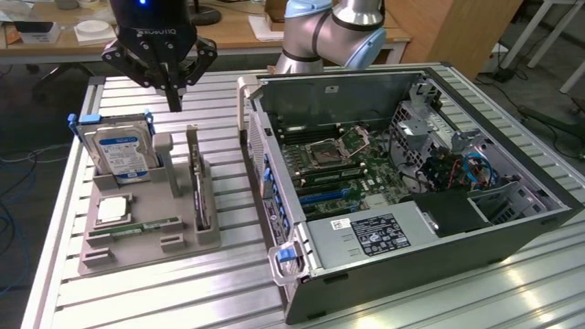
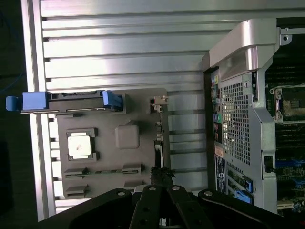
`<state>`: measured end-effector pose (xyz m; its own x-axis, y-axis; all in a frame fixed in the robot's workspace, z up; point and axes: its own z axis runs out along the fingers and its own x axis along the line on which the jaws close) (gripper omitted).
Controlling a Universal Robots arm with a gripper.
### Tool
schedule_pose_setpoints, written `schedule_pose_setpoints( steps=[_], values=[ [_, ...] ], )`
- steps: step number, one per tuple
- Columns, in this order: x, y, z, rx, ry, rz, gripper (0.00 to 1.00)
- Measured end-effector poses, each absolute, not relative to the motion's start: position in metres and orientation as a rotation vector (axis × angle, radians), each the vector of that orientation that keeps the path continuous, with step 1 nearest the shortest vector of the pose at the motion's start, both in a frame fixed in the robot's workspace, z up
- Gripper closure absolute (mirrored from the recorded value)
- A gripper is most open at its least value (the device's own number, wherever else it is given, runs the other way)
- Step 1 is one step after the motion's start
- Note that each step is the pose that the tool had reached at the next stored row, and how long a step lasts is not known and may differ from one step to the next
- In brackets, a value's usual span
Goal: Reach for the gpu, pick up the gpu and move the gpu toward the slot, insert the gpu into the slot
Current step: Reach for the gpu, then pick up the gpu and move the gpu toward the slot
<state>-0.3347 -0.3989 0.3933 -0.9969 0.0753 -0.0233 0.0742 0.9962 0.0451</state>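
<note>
Exterior view: gripper [image 1: 174,103] has jaws together with nothing held. The gpu [image 1: 197,192] stands on edge in the grey holder [image 1: 169,205] below the tips, long axis running toward the camera. Wrist view: gpu [image 2: 157,143] shows edge-on, a thin line extending straight ahead of the closed tips.

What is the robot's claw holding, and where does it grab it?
Nothing. The gripper is shut and empty, above the gray tray. The black graphics card stands on edge in that tray, untouched.
</note>
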Motion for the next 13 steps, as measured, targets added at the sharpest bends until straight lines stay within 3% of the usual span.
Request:
schedule_pose_setpoints(
  steps=[13],
  values=[
    [-0.3347,-0.3989,0.3933,0.117,3.114,0.069,0.9]
  ],
)
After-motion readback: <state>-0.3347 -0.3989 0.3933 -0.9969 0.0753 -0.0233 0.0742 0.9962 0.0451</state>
